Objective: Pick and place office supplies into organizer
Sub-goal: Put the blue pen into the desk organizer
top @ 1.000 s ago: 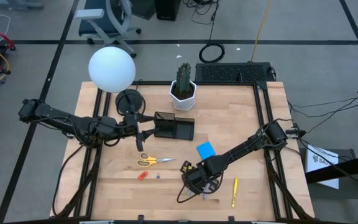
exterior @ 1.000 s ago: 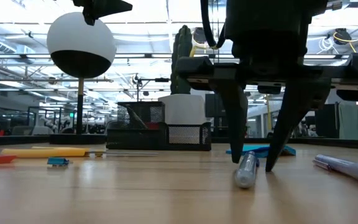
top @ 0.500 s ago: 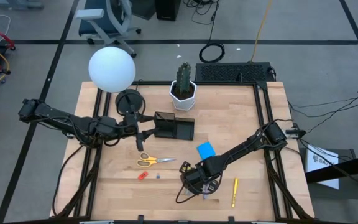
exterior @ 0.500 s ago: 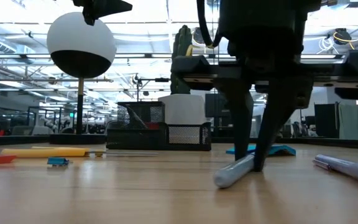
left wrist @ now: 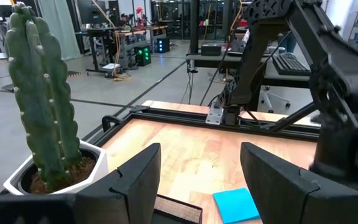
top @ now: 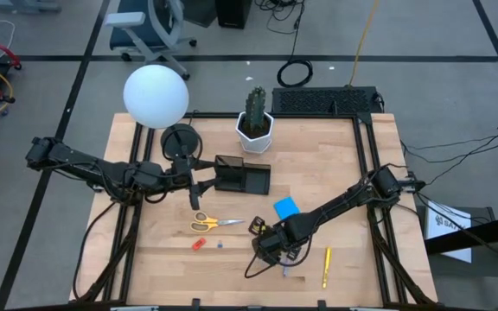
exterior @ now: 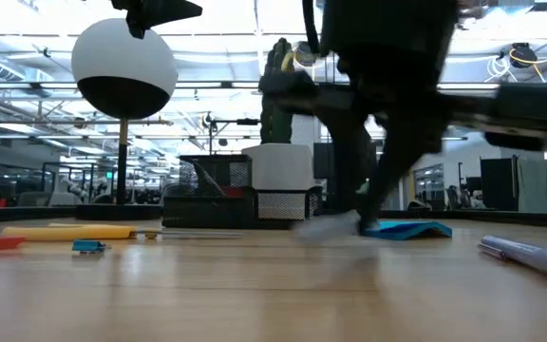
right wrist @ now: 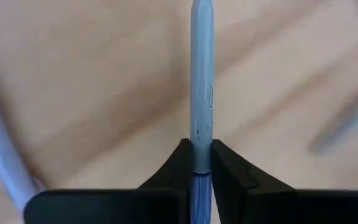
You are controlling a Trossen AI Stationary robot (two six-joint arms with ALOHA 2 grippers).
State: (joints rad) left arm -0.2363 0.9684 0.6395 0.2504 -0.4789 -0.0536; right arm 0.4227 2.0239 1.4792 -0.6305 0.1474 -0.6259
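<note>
Pen, pale blue slim plastic (right wrist: 202, 81), pinched between the closed fingers of the right gripper (right wrist: 196, 163), barrel running straight out ahead of the jaws. Going left to right in the high view: left gripper (top: 199, 186) waits with fingers spread wide and nothing in them, just beside the small black rectangular mesh organizer (top: 243, 175). Yellow-handled scissors (top: 212, 224) lie left of the right gripper (top: 268, 246), near. Blue square sticky-note pad (top: 286, 208) sits just behind it; yellow pen (top: 326, 266) to its right on the light wooden table (top: 361, 173). Risk, as judged: grip sits near one end, so the long free barrel may swing or slip in transit, or catch the organizer's rim.
</note>
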